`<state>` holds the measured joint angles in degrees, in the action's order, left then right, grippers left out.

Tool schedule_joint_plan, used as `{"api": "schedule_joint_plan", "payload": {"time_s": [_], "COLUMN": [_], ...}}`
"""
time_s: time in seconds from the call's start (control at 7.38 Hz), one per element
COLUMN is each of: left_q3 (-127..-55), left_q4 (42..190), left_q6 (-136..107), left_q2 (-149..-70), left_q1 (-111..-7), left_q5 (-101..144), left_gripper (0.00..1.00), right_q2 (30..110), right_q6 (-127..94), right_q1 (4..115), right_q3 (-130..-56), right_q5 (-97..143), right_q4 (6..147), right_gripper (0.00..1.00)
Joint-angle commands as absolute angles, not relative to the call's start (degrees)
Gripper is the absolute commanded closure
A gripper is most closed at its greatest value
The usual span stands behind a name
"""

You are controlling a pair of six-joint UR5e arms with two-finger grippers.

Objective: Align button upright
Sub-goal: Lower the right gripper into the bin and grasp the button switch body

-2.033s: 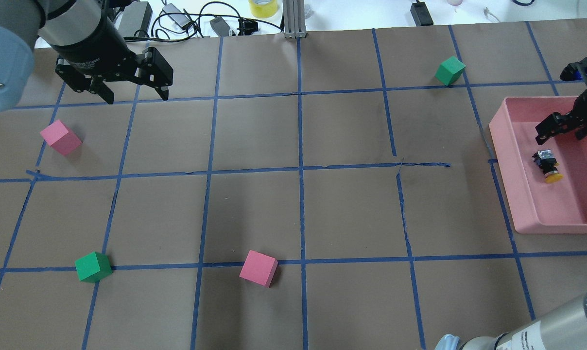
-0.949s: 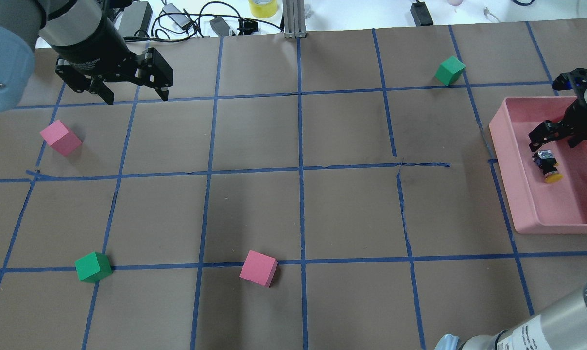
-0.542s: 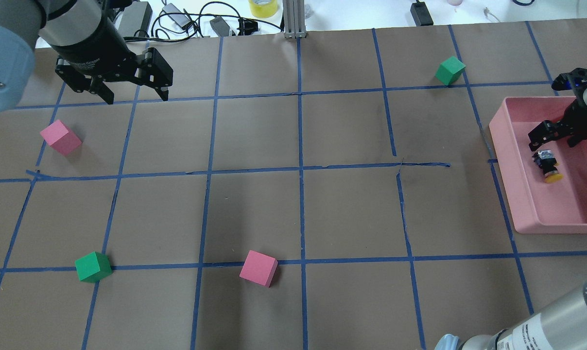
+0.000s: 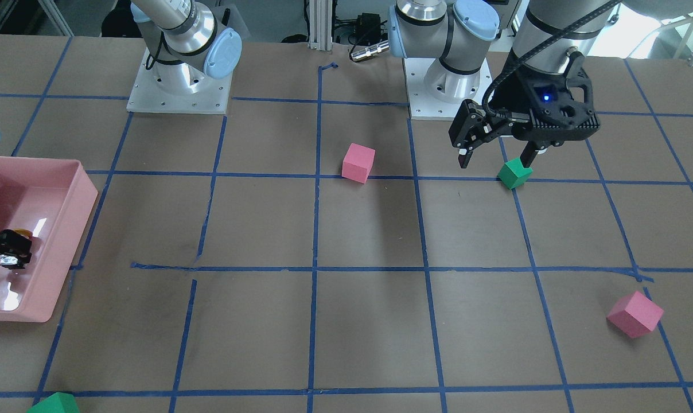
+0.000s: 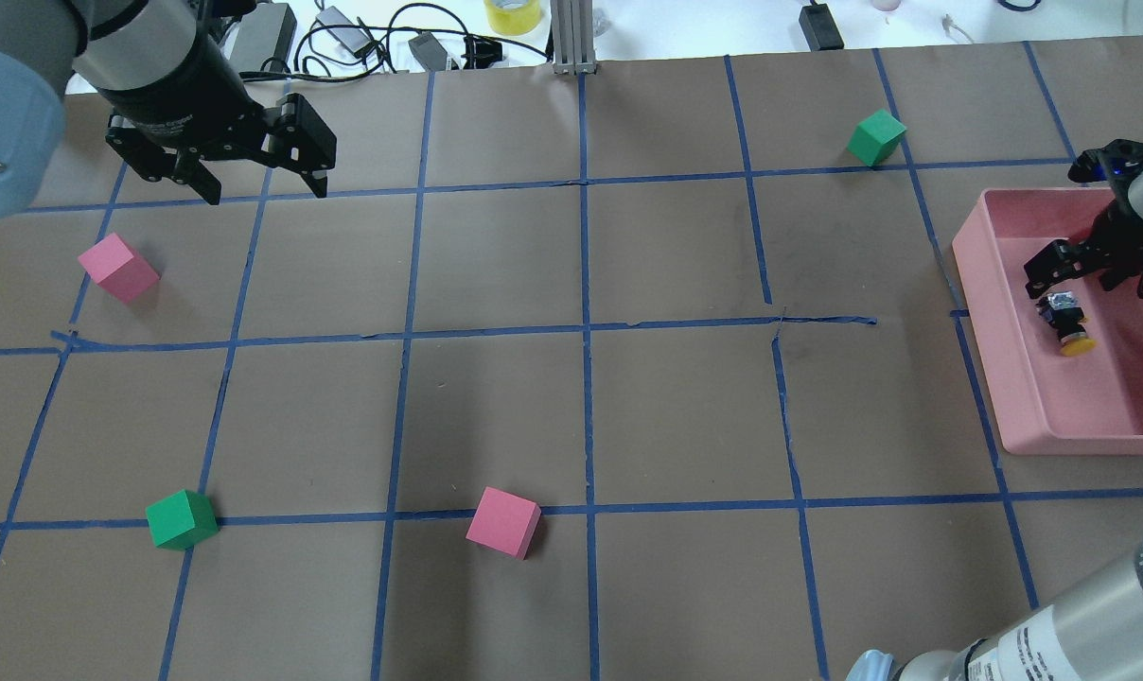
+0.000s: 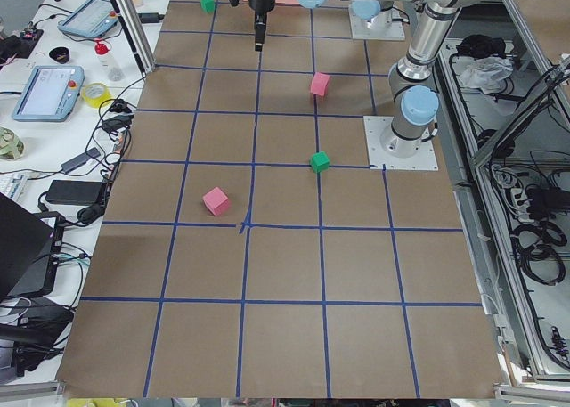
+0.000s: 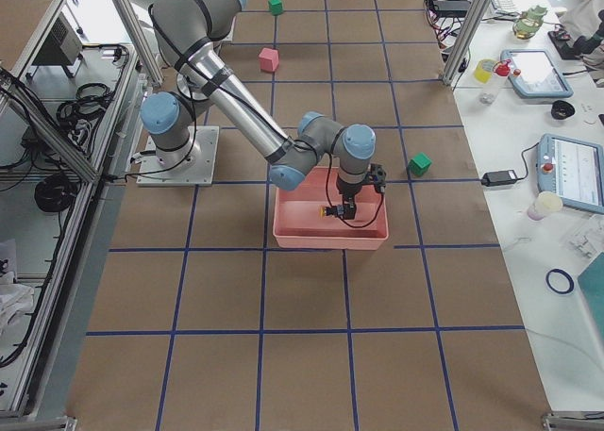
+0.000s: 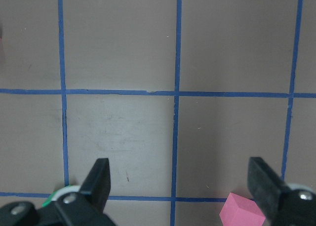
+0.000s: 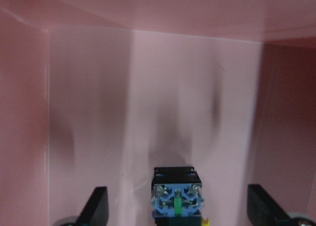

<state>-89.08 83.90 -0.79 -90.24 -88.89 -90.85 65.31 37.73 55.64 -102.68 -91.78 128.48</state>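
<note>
The button lies on its side inside the pink tray. Its yellow cap points toward the robot and its silvery terminal base points away. My right gripper is open and hangs just over the terminal end. In the right wrist view the button sits between my two open fingers, terminals facing the camera. In the front-facing view the button is partly hidden by a finger. My left gripper is open and empty at the far left, above the table.
There are pink cubes and green cubes on the taped brown table. The tray walls close in around my right gripper. Cables and devices lie beyond the far edge.
My right gripper has moved down and nearer to the button. The button and my left arm have not moved.
</note>
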Motion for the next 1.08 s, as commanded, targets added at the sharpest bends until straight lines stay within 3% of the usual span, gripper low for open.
{"api": "schedule_joint_plan", "payload": {"time_s": [0.0,0.68,0.95], "left_q3": [-89.0,-89.2,-89.1], "left_q4": [83.8,83.8,83.8], "left_q6": [-0.8,-0.9,-0.8], "left_q2": [-90.3,-90.4,-90.4], "left_q1": [-88.9,-88.9,-88.8], "left_q5": [-90.9,-90.8,-90.8], "left_gripper": [0.0,0.0,0.0], "right_q2": [65.3,65.4,65.5], "right_q6": [37.9,38.1,38.1], "right_q1": [55.6,55.6,55.6], "right_q3": [-103.2,-104.2,-104.7], "right_q5": [-92.2,-93.5,-93.5], "right_q4": [128.3,127.7,127.6], "right_gripper": [0.0,0.0,0.07]}}
